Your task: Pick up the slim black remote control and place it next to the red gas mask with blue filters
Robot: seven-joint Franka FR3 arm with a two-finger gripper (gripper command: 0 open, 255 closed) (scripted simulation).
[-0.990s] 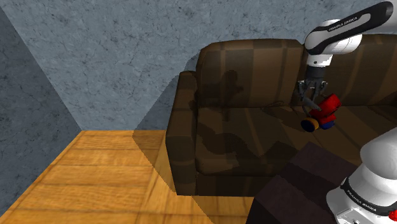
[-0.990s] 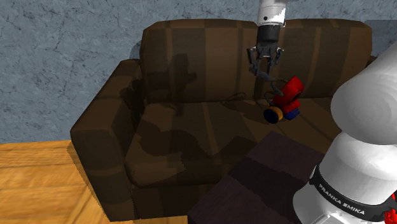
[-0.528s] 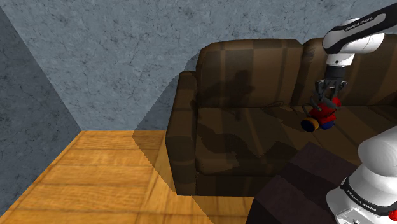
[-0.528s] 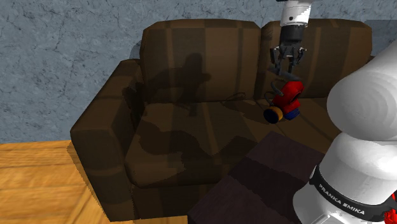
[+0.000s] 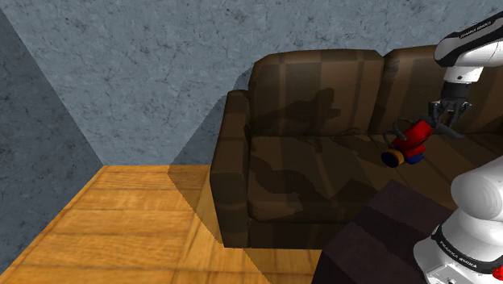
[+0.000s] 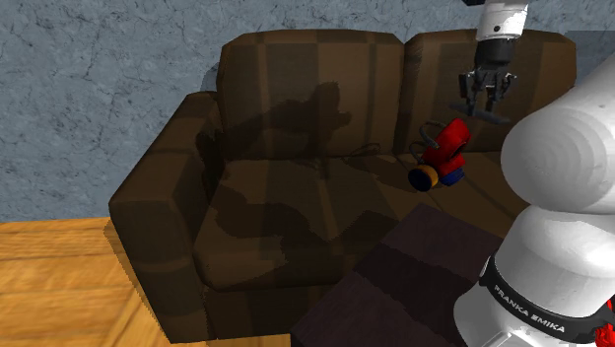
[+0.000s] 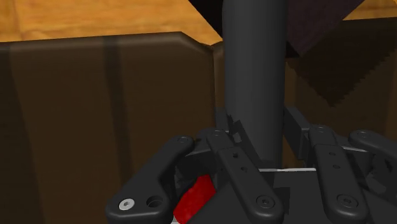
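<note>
A slim black remote [image 7: 253,76] stands clasped between the fingers of my gripper [image 7: 277,173] and reaches far out past them. In the second exterior view the remote [image 6: 473,108] shows as a thin slab under the gripper [image 6: 486,102], held above the sofa seat. The red gas mask with blue filters [image 6: 446,150] lies on the seat, below the gripper and toward that view's left. In the shoulder view the gripper [image 5: 446,123] hangs just off the mask's [image 5: 412,139] right side. A bit of red mask [image 7: 194,197] peeks out beside the fingers.
The brown sofa [image 5: 298,165] fills the middle, its backrest [image 6: 315,89] just behind the gripper. A dark box, the stand [image 5: 375,234], sits in front of the seat. Wooden floor [image 5: 113,226] lies off the sofa's arm, against grey walls [image 5: 145,73].
The gripper, with the remote in it, has travelled along the backrest from the mask's left, over it, to its right in both exterior views. The mask has not moved.
</note>
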